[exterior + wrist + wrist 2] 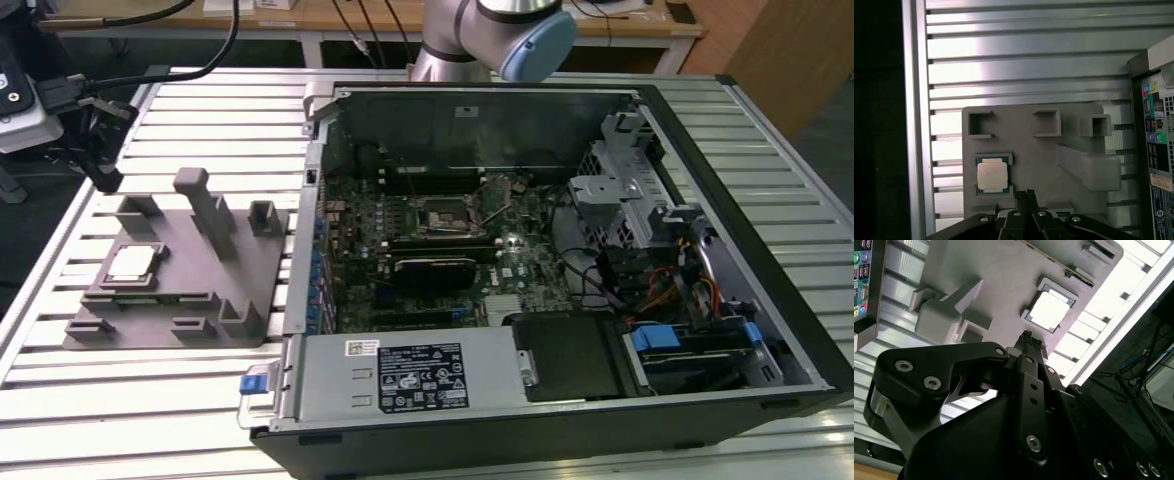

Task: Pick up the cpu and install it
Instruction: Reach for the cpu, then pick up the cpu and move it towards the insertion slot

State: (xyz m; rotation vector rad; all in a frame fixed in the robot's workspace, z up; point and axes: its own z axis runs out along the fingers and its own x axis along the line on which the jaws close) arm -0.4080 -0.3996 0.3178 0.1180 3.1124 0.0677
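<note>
1. One view at a time: in the exterior view we see the cpu [131,263] lying flat in a recess of the grey fixture [160,310]. The fixture sits on the slatted counter [200,110], to the exterior view's left of the open computer case [561,250].
2. In the second wrist view we find the gripper [1027,337] closed, fingertips pressed together, holding nothing. It is near the cpu [1050,310] but apart from it.
3. In the first wrist view the gripper [1026,194] hangs over the grey fixture [1074,120], just beside the cpu [992,175].
</note>
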